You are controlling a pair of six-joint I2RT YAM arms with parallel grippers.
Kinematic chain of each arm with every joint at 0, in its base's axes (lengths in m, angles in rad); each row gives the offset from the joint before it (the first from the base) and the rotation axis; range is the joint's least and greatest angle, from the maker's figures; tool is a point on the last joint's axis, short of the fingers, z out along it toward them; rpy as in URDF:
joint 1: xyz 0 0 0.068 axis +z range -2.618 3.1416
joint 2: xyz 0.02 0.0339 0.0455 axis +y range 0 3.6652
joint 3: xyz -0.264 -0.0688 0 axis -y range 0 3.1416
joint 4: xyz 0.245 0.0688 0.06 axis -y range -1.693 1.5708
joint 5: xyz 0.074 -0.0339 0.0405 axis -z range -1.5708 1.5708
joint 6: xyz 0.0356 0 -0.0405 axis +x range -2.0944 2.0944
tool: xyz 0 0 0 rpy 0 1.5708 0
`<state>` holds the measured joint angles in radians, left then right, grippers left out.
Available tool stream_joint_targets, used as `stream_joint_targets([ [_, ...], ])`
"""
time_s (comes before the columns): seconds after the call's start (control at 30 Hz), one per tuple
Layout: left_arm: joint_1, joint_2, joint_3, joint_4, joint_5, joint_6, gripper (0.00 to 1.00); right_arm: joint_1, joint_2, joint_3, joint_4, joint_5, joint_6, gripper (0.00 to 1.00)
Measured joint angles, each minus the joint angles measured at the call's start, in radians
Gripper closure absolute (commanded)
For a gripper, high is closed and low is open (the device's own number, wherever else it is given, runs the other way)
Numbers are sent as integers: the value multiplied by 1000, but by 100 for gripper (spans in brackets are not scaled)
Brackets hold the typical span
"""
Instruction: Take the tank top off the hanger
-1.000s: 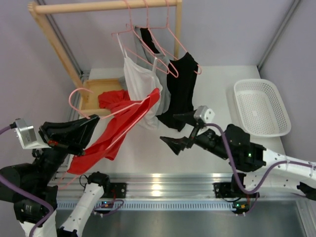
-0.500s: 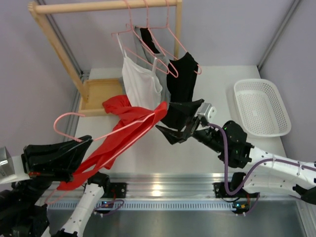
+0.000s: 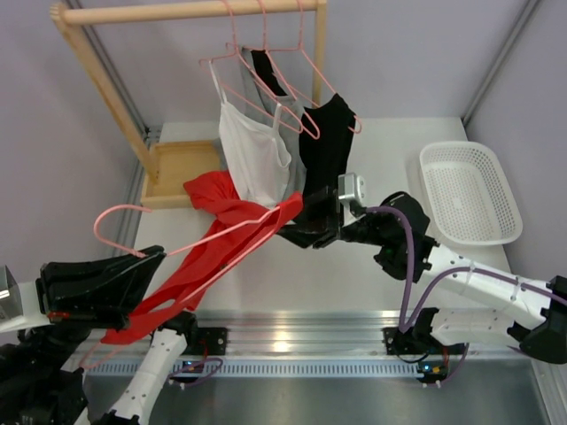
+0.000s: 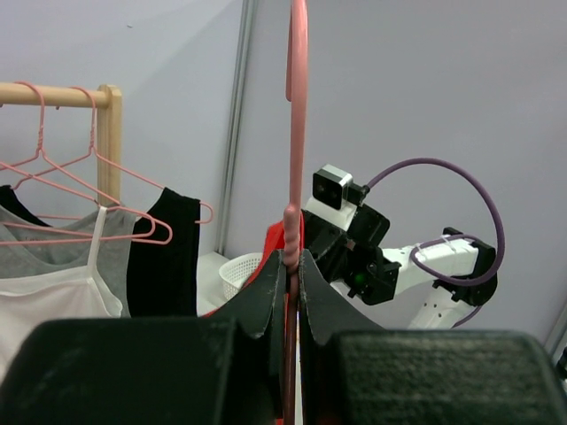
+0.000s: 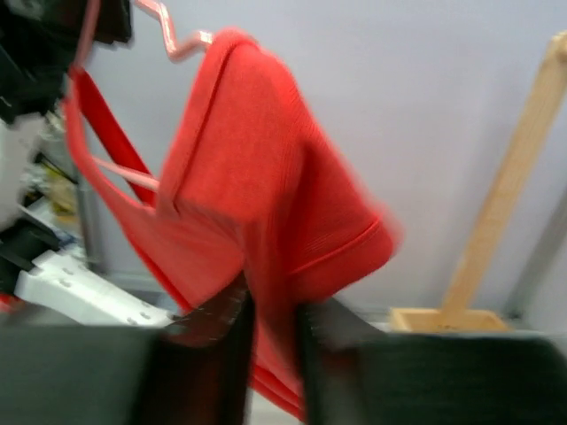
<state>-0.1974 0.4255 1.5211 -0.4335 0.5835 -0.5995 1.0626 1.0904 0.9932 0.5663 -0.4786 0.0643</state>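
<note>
Step in hand: we judge the right arm is taking hold of the garment's far end so it can be drawn off the wire.
Task thing: the red tank top (image 3: 232, 212) is on the pink hanger (image 4: 296, 133), off the wooden rail (image 3: 186, 11), stretched in the air between the two arms above the table (image 3: 399, 142).
Left gripper: the left gripper (image 4: 292, 266) is pressed together on the hanger's wire neck just under the hook. The hook points up in the left wrist view.
Right gripper: the right gripper (image 5: 270, 323) has a finger on each side of a hanging fold of red cloth, with a narrow gap. The view is blurred, so we cannot tell if the pads bite the cloth or only flank it.
Where on garment: the top view puts the right gripper at the end nearest the black top (image 3: 328, 150), well apart from the left gripper.
How to do it well: we would get a firm pinch on cloth only, with no wire in it. Then pull along the hanger arm, away from the left gripper, which holds the hanger steady so the strap slips over the end.
Risk: the strap may snag on the hanger's tip, and a pull may brush the white top (image 3: 252, 150) hanging just behind.
Not involved: the white basket (image 3: 469, 190), well apart at the right.
</note>
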Motion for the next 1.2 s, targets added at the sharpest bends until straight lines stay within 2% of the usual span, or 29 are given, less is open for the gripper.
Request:
stream_joint_targets([
  [0.03,0,0,-4,0,-2,0,100,0,0,0,3,-18,11,99],
  [0.07,0,0,-8,0,-3,0,100,0,-2,0,2,-24,27,100],
  [0.4,0,-5,-34,2,-23,14,100,-14,-139,-63,-63,39,59,100],
  [0.63,0,-5,-42,7,6,19,100,-143,-266,-76,-153,203,82,100],
  [0.8,0,-5,-42,6,34,19,100,-224,-256,-54,-222,311,127,100],
  [0.97,0,-4,-42,6,-3,23,100,-228,-229,-83,-234,288,153,100],
  [1.07,0,-1,-42,7,-47,23,100,-161,-224,-137,-224,279,136,100],
  [1.2,0,29,-40,23,-95,22,100,147,-131,-153,-215,397,19,100],
])
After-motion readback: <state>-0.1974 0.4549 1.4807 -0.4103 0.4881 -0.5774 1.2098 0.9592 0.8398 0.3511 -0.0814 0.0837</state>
